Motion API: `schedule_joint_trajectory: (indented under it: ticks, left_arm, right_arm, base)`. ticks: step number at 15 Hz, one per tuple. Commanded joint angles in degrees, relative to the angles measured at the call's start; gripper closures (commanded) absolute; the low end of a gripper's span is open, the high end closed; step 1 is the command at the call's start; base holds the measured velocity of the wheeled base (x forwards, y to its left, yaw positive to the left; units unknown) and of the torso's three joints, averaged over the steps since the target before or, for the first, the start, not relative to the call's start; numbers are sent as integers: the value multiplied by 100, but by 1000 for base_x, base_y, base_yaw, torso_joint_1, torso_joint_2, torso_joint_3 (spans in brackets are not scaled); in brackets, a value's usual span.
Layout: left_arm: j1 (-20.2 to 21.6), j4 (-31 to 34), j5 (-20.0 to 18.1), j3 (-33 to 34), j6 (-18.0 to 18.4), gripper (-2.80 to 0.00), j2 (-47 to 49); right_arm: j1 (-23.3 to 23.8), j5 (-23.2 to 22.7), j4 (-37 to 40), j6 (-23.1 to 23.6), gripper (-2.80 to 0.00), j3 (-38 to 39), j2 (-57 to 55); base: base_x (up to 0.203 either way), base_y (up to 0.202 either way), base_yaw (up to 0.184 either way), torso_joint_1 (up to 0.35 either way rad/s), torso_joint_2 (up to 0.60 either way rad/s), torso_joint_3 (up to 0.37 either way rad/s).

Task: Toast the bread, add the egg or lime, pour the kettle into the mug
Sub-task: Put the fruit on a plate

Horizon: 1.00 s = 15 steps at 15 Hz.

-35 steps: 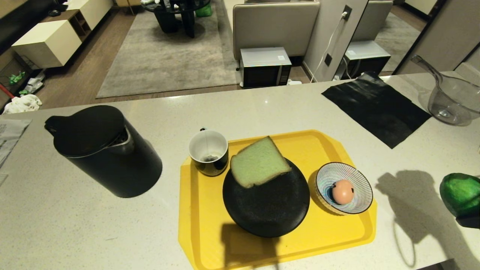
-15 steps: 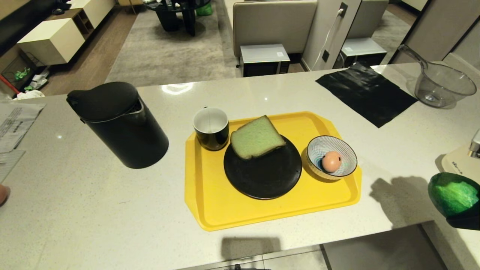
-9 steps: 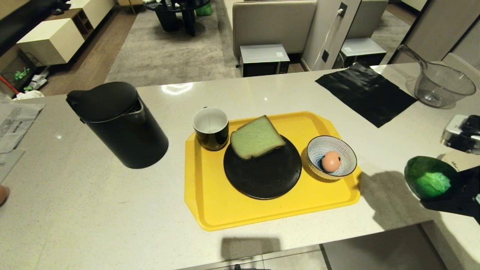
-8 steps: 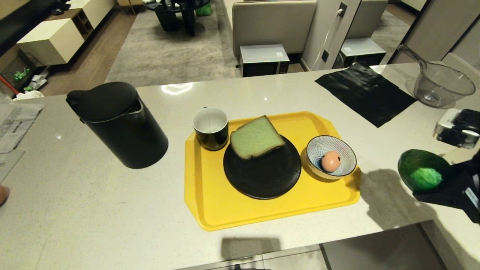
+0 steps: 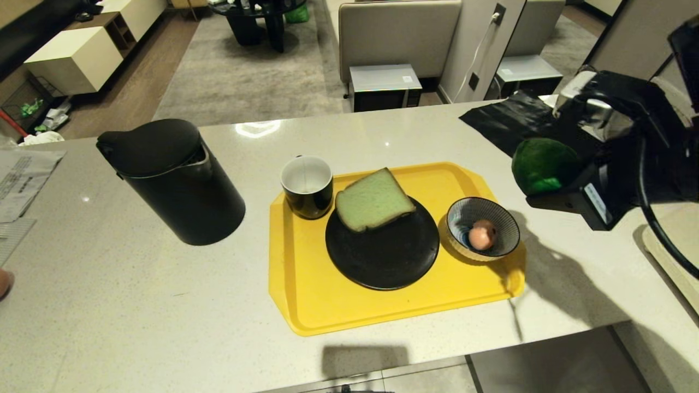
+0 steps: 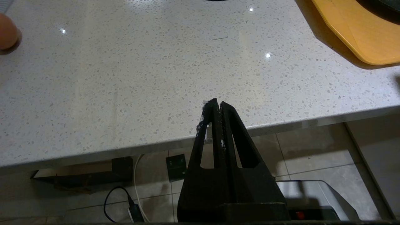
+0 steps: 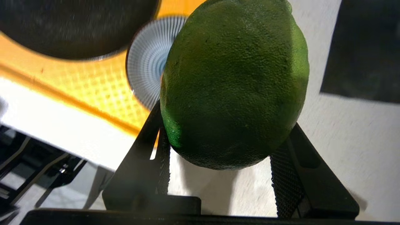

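The right gripper (image 5: 551, 183) holds the round, glossy dark green lime (image 5: 543, 164) between its two black fingers (image 7: 157, 150), which stand about half open and press on the fruit's opposite sides; in the right wrist view the lime fills the span between the ribbed pads. The gripper hangs in the air above the pale speckled stone counter (image 5: 136, 305), off the right end of the yellow plastic tray (image 5: 393, 311).

Just below and to the gripper's left sits the small blue-and-white striped bowl (image 5: 505, 226) with a brown egg (image 5: 481, 236) in it. Further out on that side, the thick pale green slice of bread (image 5: 374, 201) lies half on the round black plate (image 5: 382, 256), with the small black mug with a white inside (image 5: 307, 185) touching the plate's far edge or nearly so; the angle leaves that unclear. The large matte black kettle (image 5: 172, 183) stands well beyond, off the tray.

The left gripper (image 6: 217, 107) is parked at the counter's near edge, pressed closed and empty.

The step in hand looks like adding the lime. The next move calls for carrying it over the tray, lowering it to a free spot such as the bare part of the plate, and releasing it low enough that the round fruit does not roll.
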State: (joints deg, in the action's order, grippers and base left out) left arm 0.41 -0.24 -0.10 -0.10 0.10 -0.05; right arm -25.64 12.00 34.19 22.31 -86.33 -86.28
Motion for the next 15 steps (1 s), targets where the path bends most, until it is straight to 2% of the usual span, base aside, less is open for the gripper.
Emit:
schedule_joint_trajectory:
  ticks: [1, 3, 7, 11, 15]
  left_arm:
    - [2, -2, 1, 1, -1, 0, -4]
    - [2, -2, 1, 1, -1, 0, -4]
    - [2, -2, 1, 1, 8, 0, -4]
    - [2, -2, 1, 1, 8, 0, -4]
    - [2, -2, 1, 1, 8, 0, -4]
  right_arm:
    - [-193, 201, 29, 74, 0, -643, -627]
    - [-326, 303, 153, 108, 0, -997, -874]
    - [-728, 374, 517, 219, 0, -1062, -1025]
    - [-760, 521, 662, 240, 0, -2001, -1602]
    - [-767, 532, 785, 355, 0, -2257, -1937]
  base:
    - [0, 0, 0, 0, 0, 0]
    - [0, 0, 0, 0, 0, 0]
    - [0, 0, 0, 0, 0, 0]
    - [0, 0, 0, 0, 0, 0]
    - [0, 0, 0, 0, 0, 0]
